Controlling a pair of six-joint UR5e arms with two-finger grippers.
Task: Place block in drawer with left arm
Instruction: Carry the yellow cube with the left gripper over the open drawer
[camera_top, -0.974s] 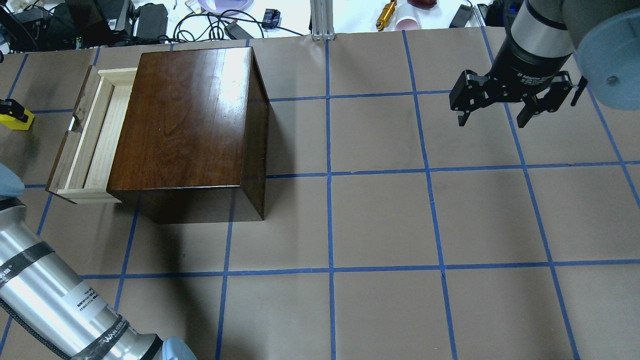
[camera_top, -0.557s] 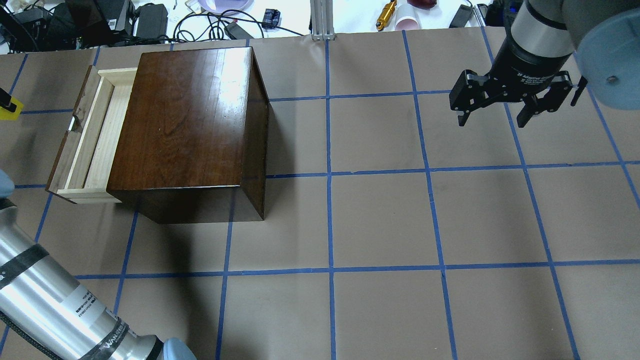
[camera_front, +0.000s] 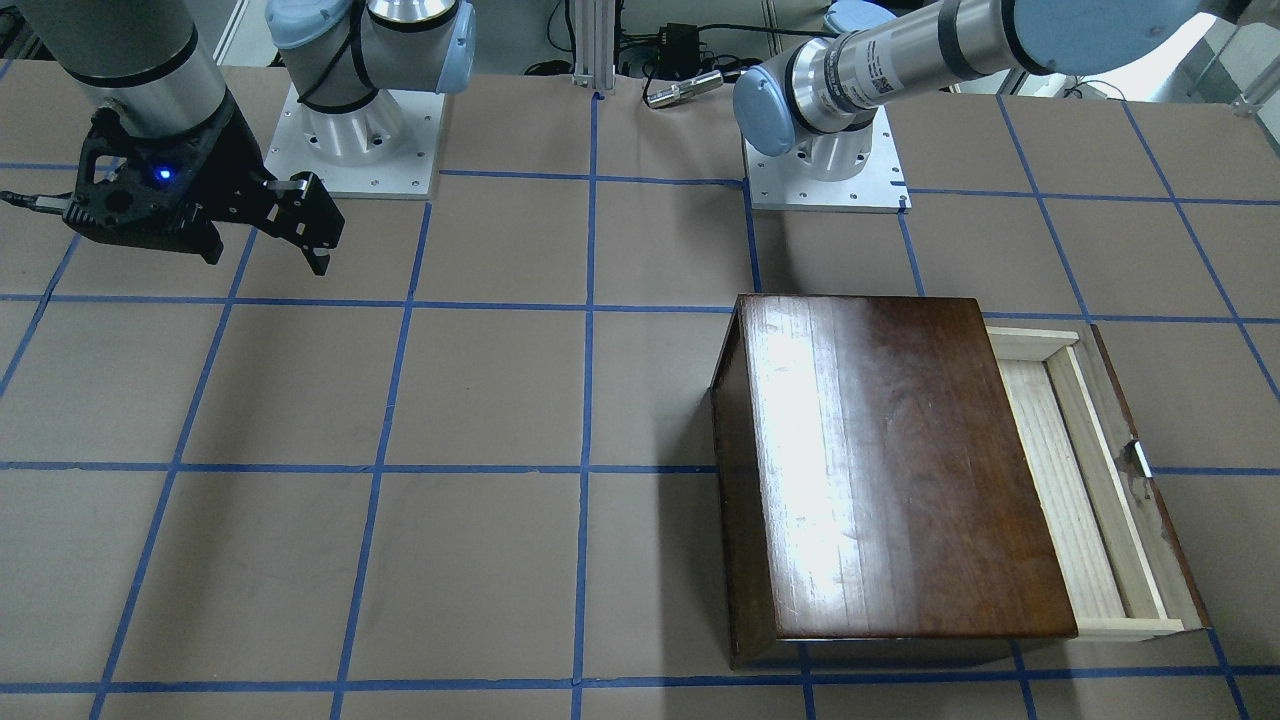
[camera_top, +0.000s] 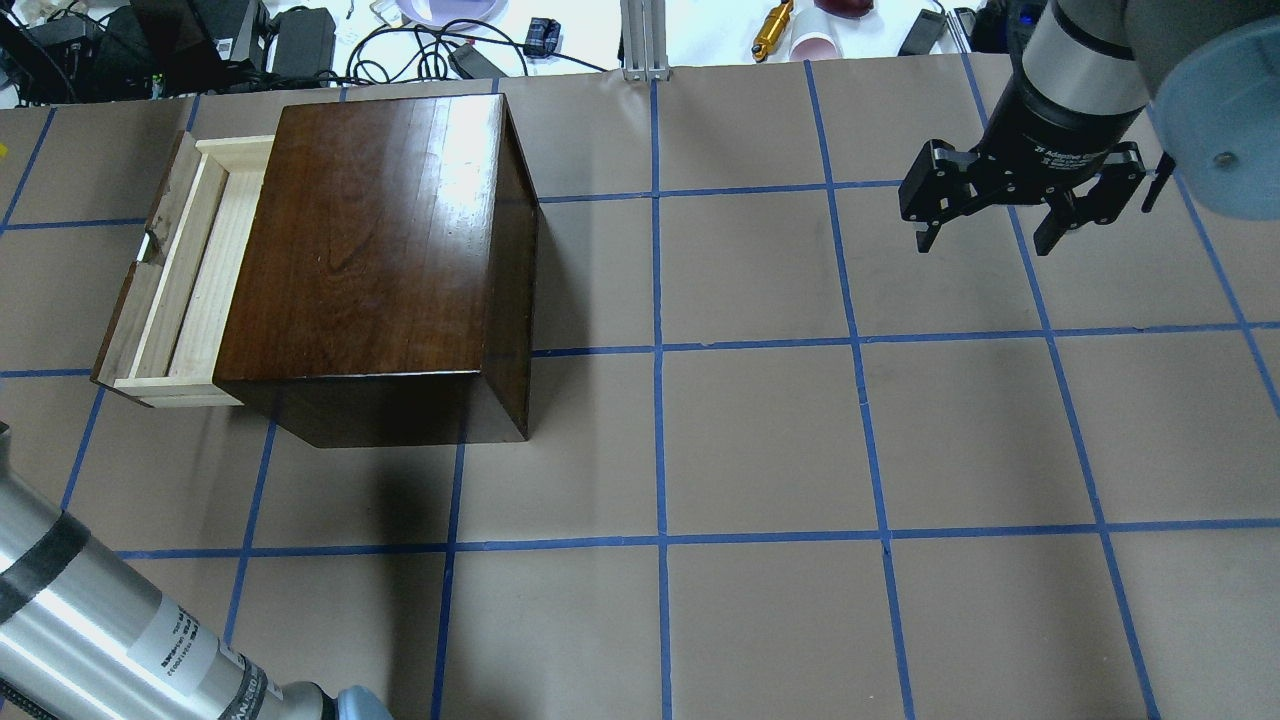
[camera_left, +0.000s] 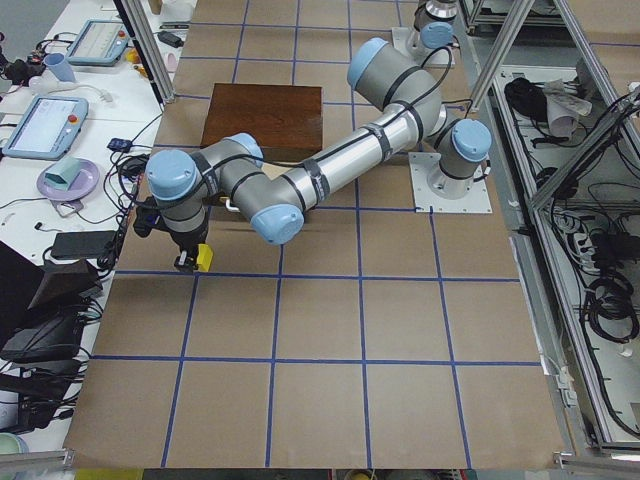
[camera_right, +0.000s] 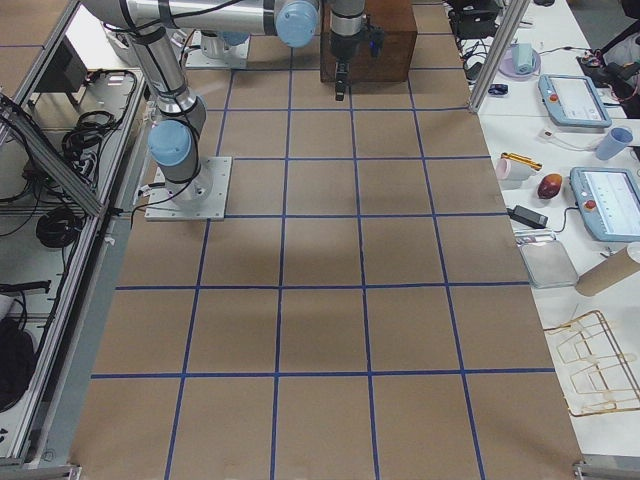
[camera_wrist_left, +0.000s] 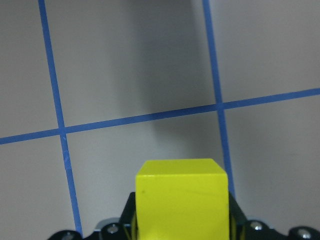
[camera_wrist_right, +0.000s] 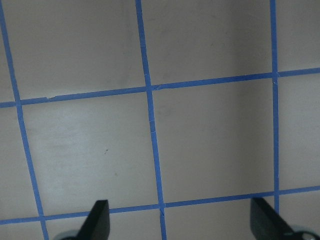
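Observation:
My left gripper (camera_left: 187, 262) is shut on the block (camera_wrist_left: 181, 197), a small bright yellow cube that also shows in the exterior left view (camera_left: 204, 260). It holds the block above the brown paper, out beyond the drawer's front and outside the overhead view. The drawer (camera_top: 170, 285) stands pulled out of the dark wooden box (camera_top: 370, 250), with its pale-wood tray showing empty; it also shows in the front-facing view (camera_front: 1090, 480). Only the left arm's silver tube (camera_top: 90, 630) shows overhead. My right gripper (camera_top: 985, 240) is open and empty, hovering far to the right (camera_front: 262, 250).
The table is brown paper with a blue tape grid. Cables, power bricks and a yellow tool (camera_top: 772, 30) lie past its far edge. Side benches with tablets (camera_left: 45, 120) stand beyond the table's long edge. The arm bases (camera_front: 825, 160) are bolted at the robot side.
My left gripper, with the yellow block, has risen up and out of the overhead view. The left arm's tube has slid down-left. The right arm has not moved.

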